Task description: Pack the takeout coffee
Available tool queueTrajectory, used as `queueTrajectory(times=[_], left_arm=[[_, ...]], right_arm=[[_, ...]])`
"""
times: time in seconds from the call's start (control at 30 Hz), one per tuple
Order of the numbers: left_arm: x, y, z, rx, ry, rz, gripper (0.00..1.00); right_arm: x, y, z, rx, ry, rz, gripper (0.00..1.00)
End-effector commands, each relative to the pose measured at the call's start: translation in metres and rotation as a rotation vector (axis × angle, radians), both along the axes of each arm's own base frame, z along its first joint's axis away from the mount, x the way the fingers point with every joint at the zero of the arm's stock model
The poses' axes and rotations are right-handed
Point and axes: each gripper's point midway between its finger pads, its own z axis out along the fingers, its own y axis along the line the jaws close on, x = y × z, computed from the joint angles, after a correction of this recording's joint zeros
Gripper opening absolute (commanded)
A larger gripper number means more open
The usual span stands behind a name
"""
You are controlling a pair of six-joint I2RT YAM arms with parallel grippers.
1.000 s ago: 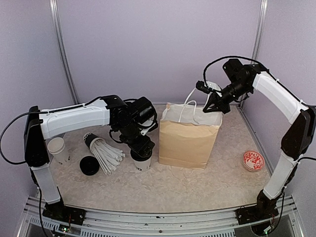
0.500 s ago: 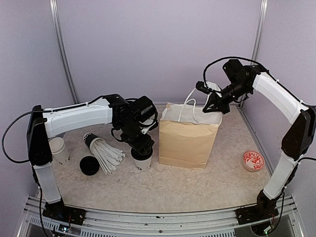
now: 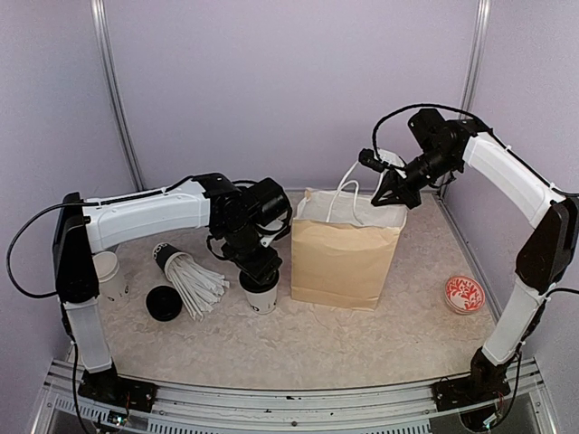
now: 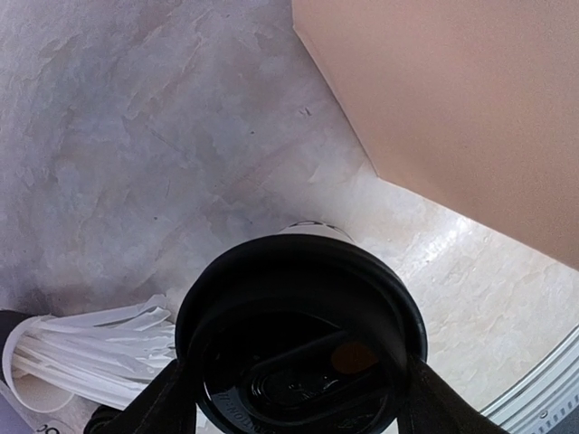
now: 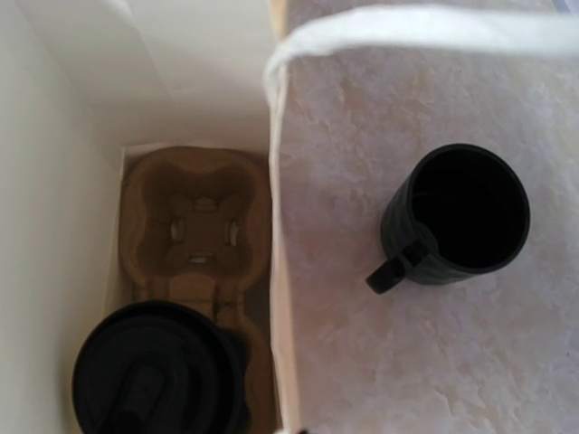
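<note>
A white takeout cup [image 3: 262, 296] with a black lid [image 4: 298, 334] stands just left of the brown paper bag [image 3: 344, 258]. My left gripper [image 3: 257, 268] is shut on the cup's lid from above, with one finger [image 4: 161, 405] on each side. My right gripper [image 3: 391, 193] is at the bag's back right rim and pinches the bag wall [image 5: 277, 226]. Inside the bag lies a cardboard cup carrier [image 5: 199, 217] with a second lidded cup [image 5: 158, 375] in its near slot. The slot beside it is empty.
A dark green handled mug [image 5: 457, 217] stands behind the bag. A black cup of white straws [image 3: 188, 274] lies on its side at the left, beside a loose black lid [image 3: 164, 303] and an open white cup [image 3: 106, 274]. A red round disc [image 3: 465, 294] lies at right.
My left gripper has closed on the cup's lid, at the same spot beside the bag. The right arm and bag have not moved.
</note>
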Motion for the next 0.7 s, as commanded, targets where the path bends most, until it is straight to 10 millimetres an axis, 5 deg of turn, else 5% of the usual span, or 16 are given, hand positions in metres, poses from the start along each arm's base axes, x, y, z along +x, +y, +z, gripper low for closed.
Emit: queueTrajectory(times=[0.0,0.33,0.67], left_arm=[[-0.005,-0.001,-0.008,0.022,0.044,0.001,0.65],[0.004,0.006,0.034,-0.06,-0.026,0.044,0.52],[0.034,0.045,0.141,-0.202,-0.277,0.176,0.51]], right_arm=[[-0.009,0.001,0.004,0.002,0.0,0.012,0.0],[-0.022,0.008,0.012,0.03,0.002,0.053,0.0],[-0.034,0.021,0.02,0.045,-0.018,0.09,0.0]])
